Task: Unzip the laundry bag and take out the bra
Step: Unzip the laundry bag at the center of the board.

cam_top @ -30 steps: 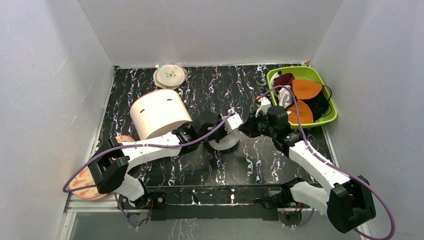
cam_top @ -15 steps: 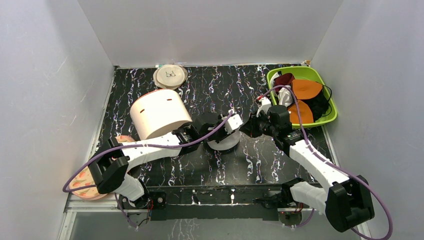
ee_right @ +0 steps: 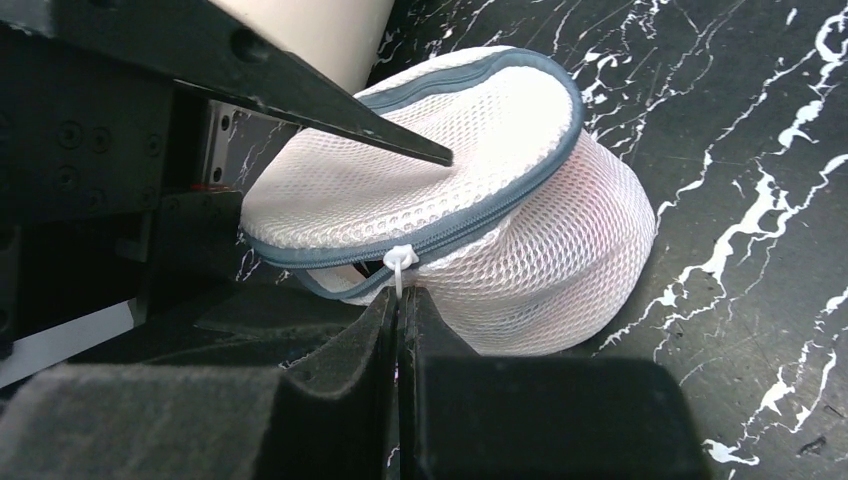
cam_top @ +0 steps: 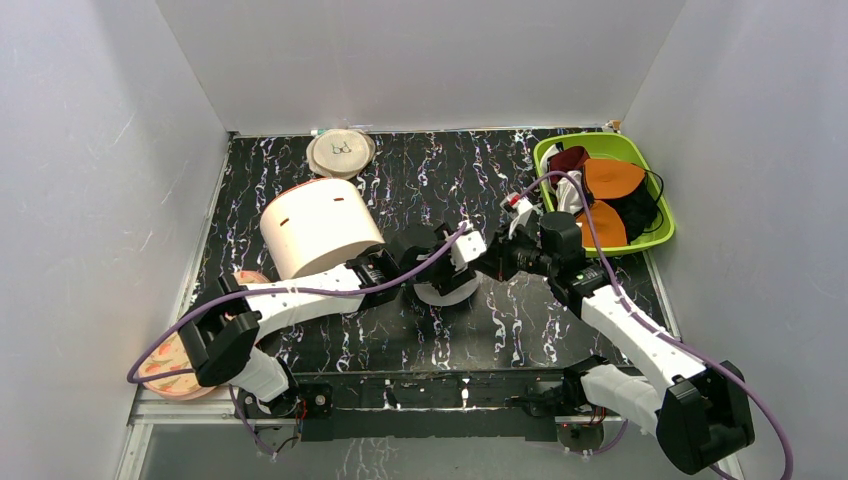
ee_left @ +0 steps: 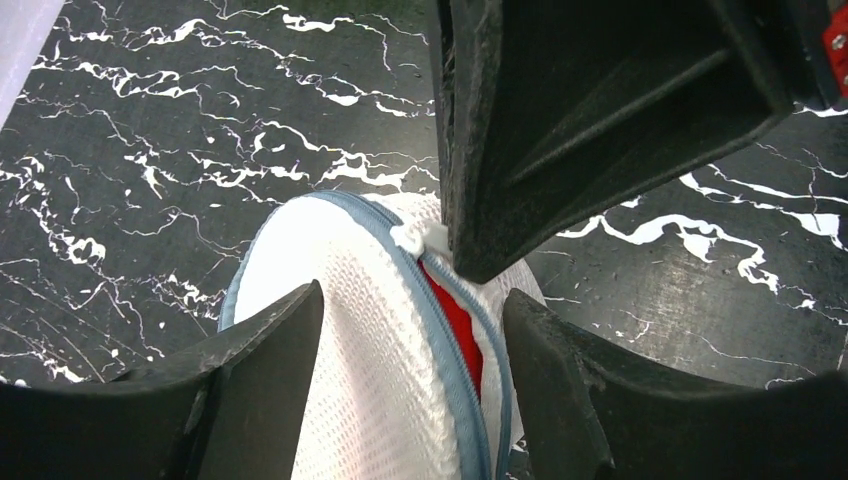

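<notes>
three views, taken in order.

1. top external. the laundry bag (cam_top: 447,287) sat near the middle of the table (cam_top: 420,180), just right of the cream cylinder (cam_top: 320,228). the left gripper (cam_top: 452,262) and the right gripper (cam_top: 492,262) met over it, almost touching each other. i could not read either set of jaws from this height.

2. left wrist. the left jaws stood apart, with one finger (ee_left: 250,390) on each side of the pouch. i could not tell whether either pad touched the mesh. the zip was parted for a short stretch, and the bra (ee_left: 455,325) showed red in the gap, not yet out. the tip of the right gripper sat on the zip pull (ee_left: 420,238).

3. right wrist. the right jaws were pressed together, with the white pull pinched between them. one left fingertip lay against the top of the mesh lid.

hazards, as i judged them:
- with the left jaws apart, nothing clamped the pouch. a tug on the pull could have dragged or tipped the whole pouch instead of running the slider.
- the pull was small and thin. a tug off the line of the zip could have slipped it out of the pinch.
- the red fabric lay right at the teeth, so the slider could have snagged it.
- the two grippers crowded one spot, so a careless move risked a collision.
</notes>
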Robot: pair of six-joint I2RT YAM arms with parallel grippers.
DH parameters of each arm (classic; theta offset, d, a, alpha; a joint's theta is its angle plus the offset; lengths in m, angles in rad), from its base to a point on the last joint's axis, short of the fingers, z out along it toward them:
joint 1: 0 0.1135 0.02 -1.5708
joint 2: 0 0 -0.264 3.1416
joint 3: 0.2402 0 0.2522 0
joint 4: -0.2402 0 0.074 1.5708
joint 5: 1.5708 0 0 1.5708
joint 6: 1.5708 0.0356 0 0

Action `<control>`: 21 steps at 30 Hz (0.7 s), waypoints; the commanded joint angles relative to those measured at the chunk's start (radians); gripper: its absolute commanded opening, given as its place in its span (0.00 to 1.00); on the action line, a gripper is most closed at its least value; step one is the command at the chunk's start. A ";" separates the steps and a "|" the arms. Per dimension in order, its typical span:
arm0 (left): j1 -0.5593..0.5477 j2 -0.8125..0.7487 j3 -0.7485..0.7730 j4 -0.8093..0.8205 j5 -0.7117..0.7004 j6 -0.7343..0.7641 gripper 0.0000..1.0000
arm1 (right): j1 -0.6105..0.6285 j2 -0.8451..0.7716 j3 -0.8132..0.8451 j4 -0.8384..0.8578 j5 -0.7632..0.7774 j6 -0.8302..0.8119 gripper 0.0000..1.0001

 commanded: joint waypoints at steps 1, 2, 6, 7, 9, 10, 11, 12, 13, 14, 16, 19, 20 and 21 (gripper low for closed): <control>-0.009 0.005 0.036 -0.006 0.046 -0.002 0.65 | 0.017 -0.028 0.003 0.075 -0.032 -0.018 0.00; -0.011 0.006 0.036 -0.007 0.046 0.000 0.64 | 0.018 -0.027 0.002 0.075 -0.030 -0.019 0.00; -0.013 0.006 0.038 -0.011 0.026 0.010 0.49 | 0.023 -0.029 0.005 0.064 -0.006 -0.022 0.00; -0.013 0.003 0.036 -0.008 0.017 0.012 0.44 | 0.023 -0.030 0.006 0.055 0.006 -0.025 0.00; -0.014 -0.004 0.031 -0.002 0.001 0.014 0.33 | 0.022 -0.039 0.005 0.044 0.037 -0.029 0.00; -0.014 -0.011 0.028 0.002 -0.006 0.017 0.30 | 0.023 -0.043 0.005 0.040 0.050 -0.029 0.00; -0.014 -0.014 0.025 0.006 -0.012 0.020 0.26 | 0.022 -0.046 0.004 0.037 0.063 -0.030 0.00; -0.014 -0.018 0.022 0.008 -0.016 0.024 0.22 | 0.023 -0.048 0.003 0.033 0.071 -0.029 0.00; -0.014 -0.024 0.020 0.011 -0.018 0.029 0.19 | 0.023 -0.049 0.004 0.030 0.083 -0.029 0.00; -0.014 -0.028 0.017 0.013 -0.021 0.032 0.16 | 0.023 -0.049 0.004 0.026 0.096 -0.028 0.00; -0.014 -0.033 0.016 0.015 -0.028 0.035 0.10 | 0.023 -0.048 0.004 0.018 0.132 -0.022 0.00; -0.014 -0.041 0.011 0.018 -0.037 0.041 0.04 | 0.023 -0.055 -0.001 0.016 0.191 -0.005 0.00; -0.014 -0.043 0.010 0.019 -0.040 0.043 0.03 | 0.023 -0.058 -0.005 0.017 0.216 0.001 0.00; -0.014 -0.045 0.008 0.020 -0.040 0.044 0.02 | 0.023 -0.062 -0.009 0.017 0.243 0.009 0.00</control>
